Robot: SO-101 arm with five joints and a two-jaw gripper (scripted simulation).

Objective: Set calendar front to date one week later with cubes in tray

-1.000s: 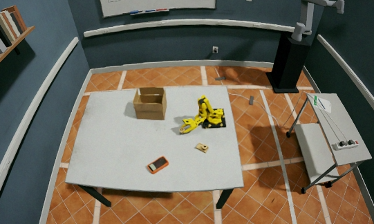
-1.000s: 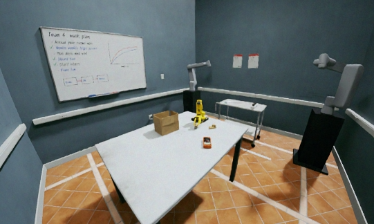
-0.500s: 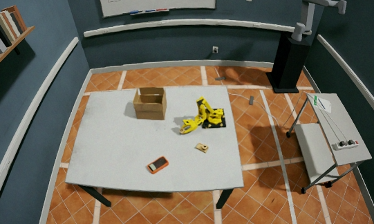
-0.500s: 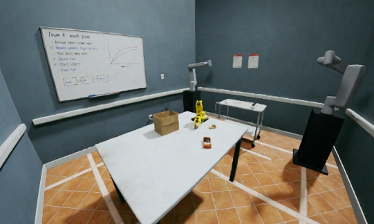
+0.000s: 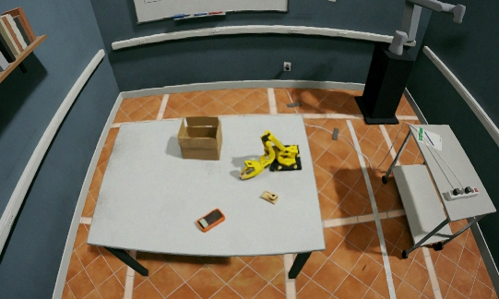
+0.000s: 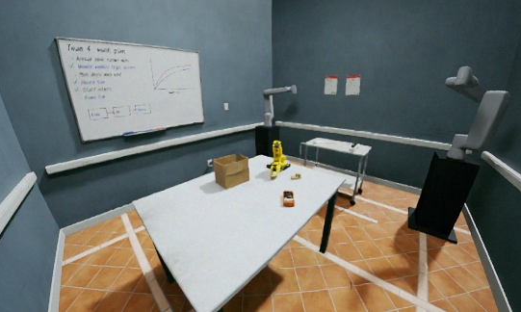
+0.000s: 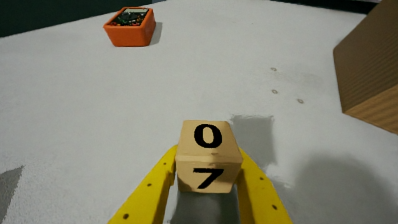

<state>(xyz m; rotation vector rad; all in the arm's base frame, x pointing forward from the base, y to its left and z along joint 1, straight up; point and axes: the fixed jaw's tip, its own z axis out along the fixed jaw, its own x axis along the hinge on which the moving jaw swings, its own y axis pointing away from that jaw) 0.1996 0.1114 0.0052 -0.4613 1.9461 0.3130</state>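
My gripper [image 5: 245, 174] [image 6: 273, 176] [image 7: 208, 172] is shut on a light wooden cube [image 7: 202, 158]. In the wrist view the cube shows a black 0 on its upper face and a black 7 on the face below, both upright in that view. Its shadow lies apart on the table, so it appears held above the top. The small tan calendar [image 5: 267, 197] [image 6: 294, 176] stands on the table, in front and to the right of the gripper in the top view. A cube seems to sit in it, but its digits are too small to read. The calendar is outside the wrist view.
An open cardboard box [image 5: 200, 149] [image 6: 232, 174] [image 7: 372, 70] stands on the white table [image 5: 145, 194], left of the arm in the top view. An orange multimeter [image 5: 210, 221] [image 6: 289, 198] [image 7: 131, 35] lies nearer that table's front edge.
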